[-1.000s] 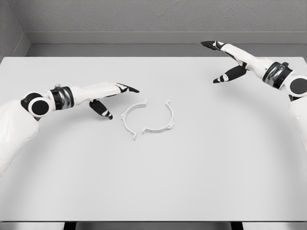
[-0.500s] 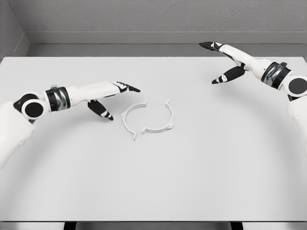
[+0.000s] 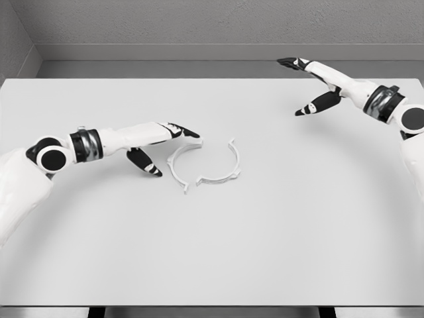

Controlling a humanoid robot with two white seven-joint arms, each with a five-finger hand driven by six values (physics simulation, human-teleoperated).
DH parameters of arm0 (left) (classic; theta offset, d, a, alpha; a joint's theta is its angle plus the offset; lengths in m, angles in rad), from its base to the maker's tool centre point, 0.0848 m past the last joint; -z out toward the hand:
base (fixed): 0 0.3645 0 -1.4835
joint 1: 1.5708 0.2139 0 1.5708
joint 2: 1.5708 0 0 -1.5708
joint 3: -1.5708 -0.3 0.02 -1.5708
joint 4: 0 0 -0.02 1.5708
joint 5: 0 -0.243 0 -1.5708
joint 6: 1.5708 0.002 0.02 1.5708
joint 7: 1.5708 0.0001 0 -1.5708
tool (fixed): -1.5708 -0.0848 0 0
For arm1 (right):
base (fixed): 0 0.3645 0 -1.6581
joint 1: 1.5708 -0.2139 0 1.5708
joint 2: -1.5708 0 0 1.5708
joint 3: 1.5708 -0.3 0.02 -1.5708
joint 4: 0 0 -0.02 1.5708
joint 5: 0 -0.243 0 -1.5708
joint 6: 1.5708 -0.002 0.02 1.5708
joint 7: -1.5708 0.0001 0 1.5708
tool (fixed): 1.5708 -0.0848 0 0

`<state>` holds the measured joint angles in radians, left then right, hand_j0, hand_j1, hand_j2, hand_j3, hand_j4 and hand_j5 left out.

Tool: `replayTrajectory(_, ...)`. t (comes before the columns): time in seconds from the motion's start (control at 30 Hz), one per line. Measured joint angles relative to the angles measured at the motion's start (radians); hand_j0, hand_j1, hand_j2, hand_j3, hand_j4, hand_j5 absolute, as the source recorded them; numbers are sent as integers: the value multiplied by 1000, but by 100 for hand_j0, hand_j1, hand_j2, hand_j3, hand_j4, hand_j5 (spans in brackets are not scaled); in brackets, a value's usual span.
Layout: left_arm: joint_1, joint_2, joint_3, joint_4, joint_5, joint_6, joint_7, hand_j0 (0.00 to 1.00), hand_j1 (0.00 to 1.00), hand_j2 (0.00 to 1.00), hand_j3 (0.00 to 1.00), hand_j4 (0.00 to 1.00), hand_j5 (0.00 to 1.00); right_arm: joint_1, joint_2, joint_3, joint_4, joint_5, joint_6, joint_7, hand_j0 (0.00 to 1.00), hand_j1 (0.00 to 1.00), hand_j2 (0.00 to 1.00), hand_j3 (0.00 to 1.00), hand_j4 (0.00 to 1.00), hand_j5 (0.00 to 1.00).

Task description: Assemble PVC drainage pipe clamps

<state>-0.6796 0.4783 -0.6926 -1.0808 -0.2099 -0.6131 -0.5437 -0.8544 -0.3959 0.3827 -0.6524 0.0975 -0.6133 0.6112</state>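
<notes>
Two clamp halves (image 3: 202,164) lie on the table (image 3: 265,232); left hand (image 3: 162,142) and right hand (image 3: 315,83) splay empty.

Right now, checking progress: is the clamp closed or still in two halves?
Two halves: left half and right half lie apart, gaps between their ends.

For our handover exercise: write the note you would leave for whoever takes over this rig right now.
Left hand: open, holding nothing, fingertips right by the top end of the left clamp half; contact cannot be told.
Right hand: open, holding nothing, far off at the table's far right.
Right clamp half lies beside the left one, mid-table; their ends are close but not joined.
Done: nothing assembled.
Left: grasp both halves and join them into a ring.
</notes>
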Motion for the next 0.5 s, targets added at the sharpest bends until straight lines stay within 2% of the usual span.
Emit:
replayTrajectory(0.3,0,-30,-3,7,-6,0,-2,100,100,100,100,100,100,0,-6,8,-12,0,0,0,100,100,100,100,100,100)
replayTrajectory(0.5,-11,-58,-3,41,-20,1,-3,100,100,100,100,100,100,0,-7,9,-14,0,0,0,100,100,100,100,100,100)
